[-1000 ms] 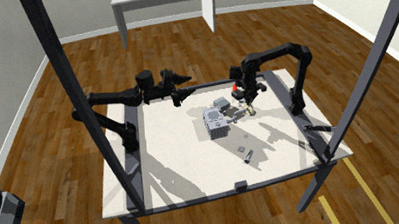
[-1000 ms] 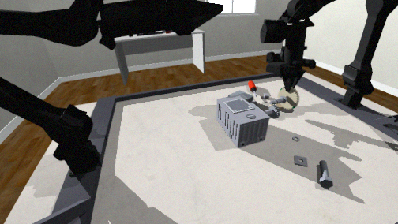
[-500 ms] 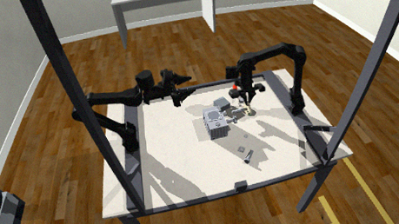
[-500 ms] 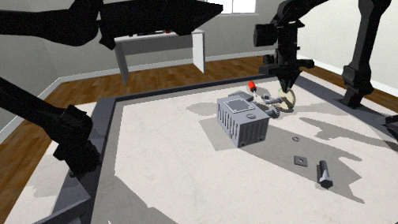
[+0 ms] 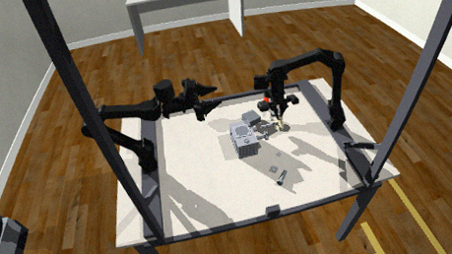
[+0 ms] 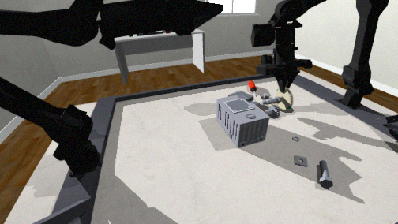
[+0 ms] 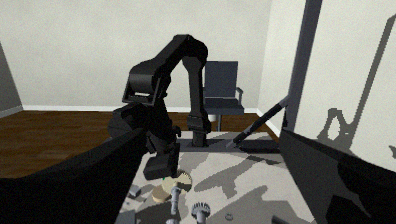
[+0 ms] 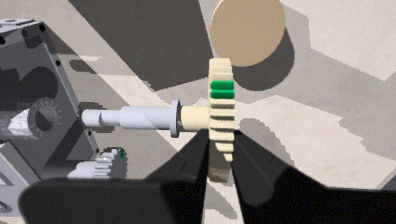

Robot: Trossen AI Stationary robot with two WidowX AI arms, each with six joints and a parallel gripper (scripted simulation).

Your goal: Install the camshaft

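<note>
The right gripper [image 5: 280,117] [image 6: 283,90] [image 7: 174,175] [image 8: 219,136] is closed on the big gear [image 5: 280,124] [image 6: 285,98] [image 7: 178,181] [image 8: 221,115], pinching its rim; the left gripper [image 5: 217,95] [image 6: 219,9] [image 7: 212,136] is spread wide with nothing in it. The camshaft [image 5: 269,126] [image 6: 272,101] [image 7: 174,197] [image 8: 147,118] is held roughly level between the bench's middle and its far right corner, free end toward the engine case [image 5: 244,139] [image 6: 242,118] [image 8: 30,85] but apart from the open bearing [image 8: 44,116].

The step now looks like lining up. Good practice is to square the shaft to the bore, center its nose and push slowly along its axis. Before the teeth meet, the gear's green marks [image 8: 222,90] should be turned to suit the marked tooth on the crank gear [image 5: 267,136] [image 6: 275,112] [image 7: 201,207] [image 8: 107,165]. A crooked push could shove or tip the loose case; the left hand might brace it.

The right arm arches in from the bench's right edge, wrist pointing down. The left arm reaches from the left edge, its hand raised near the far edge.
</note>
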